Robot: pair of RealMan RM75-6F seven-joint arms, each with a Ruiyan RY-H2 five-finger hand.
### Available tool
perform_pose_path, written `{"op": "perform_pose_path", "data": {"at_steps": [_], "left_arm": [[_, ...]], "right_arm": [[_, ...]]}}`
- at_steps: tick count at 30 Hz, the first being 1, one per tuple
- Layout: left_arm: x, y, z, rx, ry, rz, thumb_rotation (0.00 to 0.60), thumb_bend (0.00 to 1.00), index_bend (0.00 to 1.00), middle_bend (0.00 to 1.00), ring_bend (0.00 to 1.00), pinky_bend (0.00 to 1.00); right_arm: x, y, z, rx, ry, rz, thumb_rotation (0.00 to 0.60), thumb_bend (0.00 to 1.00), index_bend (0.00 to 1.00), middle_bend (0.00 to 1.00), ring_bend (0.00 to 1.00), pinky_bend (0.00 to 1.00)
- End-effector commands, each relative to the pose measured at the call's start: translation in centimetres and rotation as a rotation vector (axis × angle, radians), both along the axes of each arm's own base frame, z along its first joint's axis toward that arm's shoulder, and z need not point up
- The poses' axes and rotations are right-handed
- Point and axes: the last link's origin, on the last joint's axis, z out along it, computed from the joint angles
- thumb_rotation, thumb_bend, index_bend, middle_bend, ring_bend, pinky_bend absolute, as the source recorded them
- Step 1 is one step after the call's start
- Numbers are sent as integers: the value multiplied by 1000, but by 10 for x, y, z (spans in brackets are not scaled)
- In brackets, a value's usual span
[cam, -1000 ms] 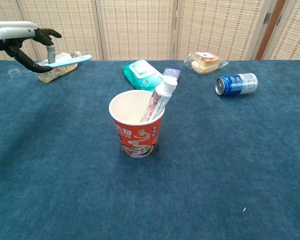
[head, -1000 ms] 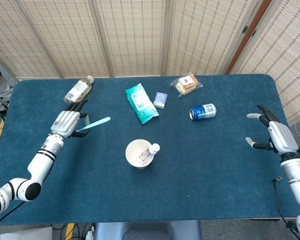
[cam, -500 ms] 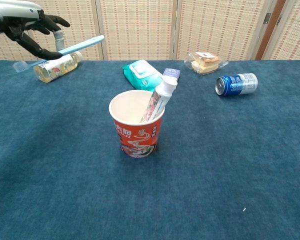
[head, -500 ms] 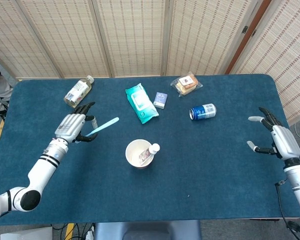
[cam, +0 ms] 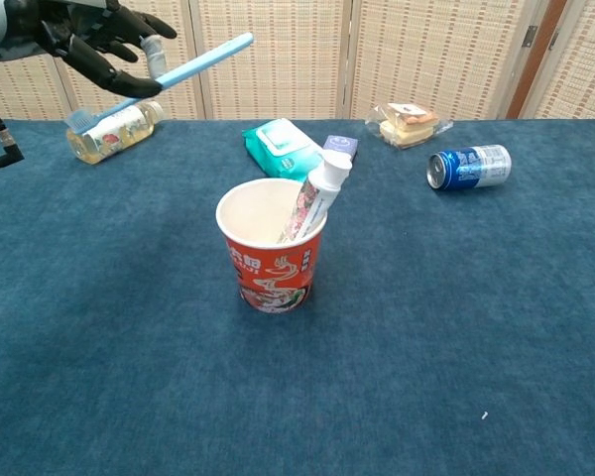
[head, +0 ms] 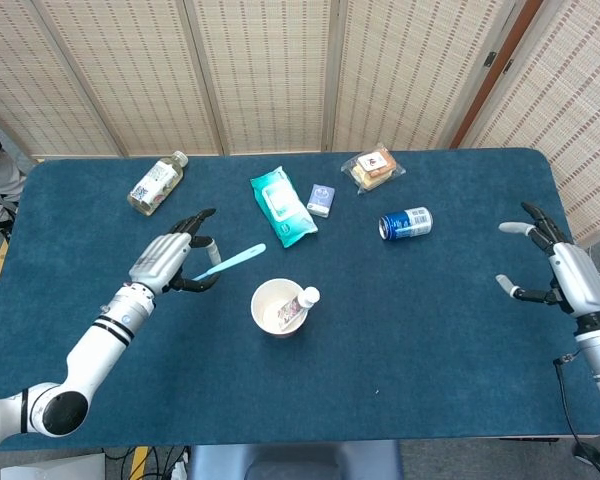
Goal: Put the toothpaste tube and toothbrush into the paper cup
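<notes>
Toothbrush [head: 230, 261] sits pinched in the left hand [head: 170, 262], raised above the blue tabletop [head: 450, 330] left of the paper cup [head: 278, 307], its handle pointing toward the cup. Behind that hand lies a bottle [head: 156, 181]. The cup stands upright with the toothpaste tube [head: 302, 303] leaning inside it, cap up. Far right, the right hand [head: 565, 275] hovers at the tabletop's edge, fingers spread, holding nothing.

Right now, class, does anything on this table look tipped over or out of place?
Yes: the blue can and the drink bottle both lie on their sides on the table. The toothpaste tube only leans in the upright paper cup.
</notes>
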Motion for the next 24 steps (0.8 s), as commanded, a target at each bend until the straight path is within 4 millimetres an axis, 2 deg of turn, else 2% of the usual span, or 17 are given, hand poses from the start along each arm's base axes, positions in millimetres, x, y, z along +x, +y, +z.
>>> {"op": "perform_pose_path", "data": {"at_steps": [1, 12, 24], "left_arm": [[6, -1, -2, -15, -36, -4, 600, 380, 728, 0, 0, 0], [21, -8, -14, -81, -152, -1, 600, 402, 736, 0, 0, 0], [45, -8, -42, -154, -226, -23, 600, 404, 737, 0, 0, 0]], "right_arm": [[1, 0, 3, -7, -4, 4, 600, 185, 275, 25, 0, 115], [1, 2, 10, -17, -32, 4, 600, 185, 285, 25, 0, 115], [-7, 7, 10, -19, -51, -7, 600, 185, 285, 25, 0, 115]]}}
